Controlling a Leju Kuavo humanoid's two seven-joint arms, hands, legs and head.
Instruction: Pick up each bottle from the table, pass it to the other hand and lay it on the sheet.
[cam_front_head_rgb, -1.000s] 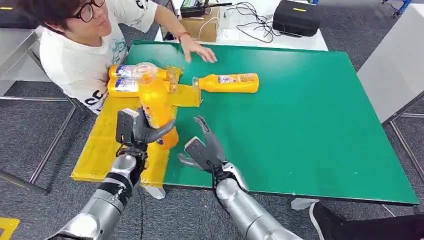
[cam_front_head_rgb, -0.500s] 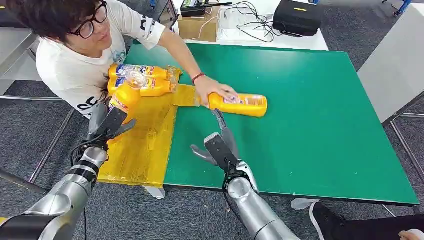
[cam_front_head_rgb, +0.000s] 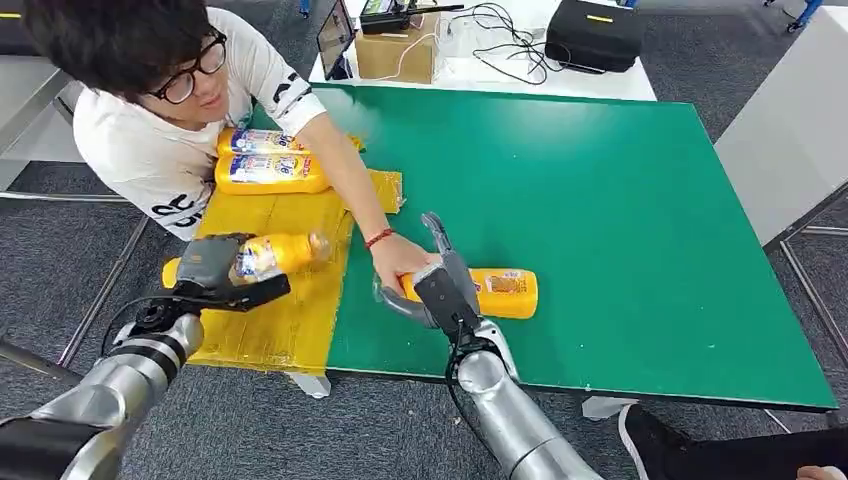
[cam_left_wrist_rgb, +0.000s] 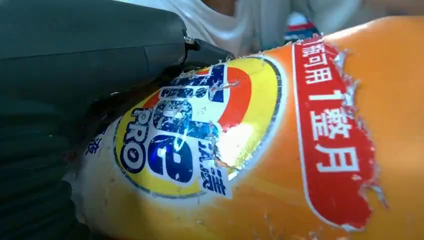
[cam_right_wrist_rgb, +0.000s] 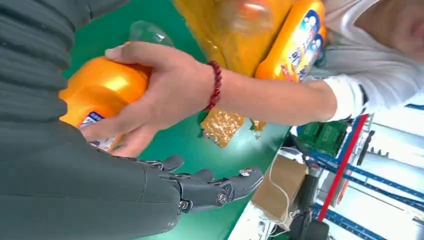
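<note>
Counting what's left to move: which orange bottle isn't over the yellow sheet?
The bottle on the green table, under the person's hand beside the right hand. The left hand holds another; two more lie on the sheet.

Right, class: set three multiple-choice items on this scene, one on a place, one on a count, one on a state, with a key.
1. Where does the bottle under the person's hand lie?
A. on the green table
B. on the yellow sheet
C. on the floor

2. How many orange bottles lie side by side at the sheet's far end?
A. none
B. two
C. five

3. What is the left robot hand doing?
A. hanging with nothing in it
B. holding an orange bottle
C. pressing on the cardboard box

Key: 1 A, it lies on the green table by the right robot hand; 2 B, two lie together; 3 B, the held bottle is over the yellow sheet.
</note>
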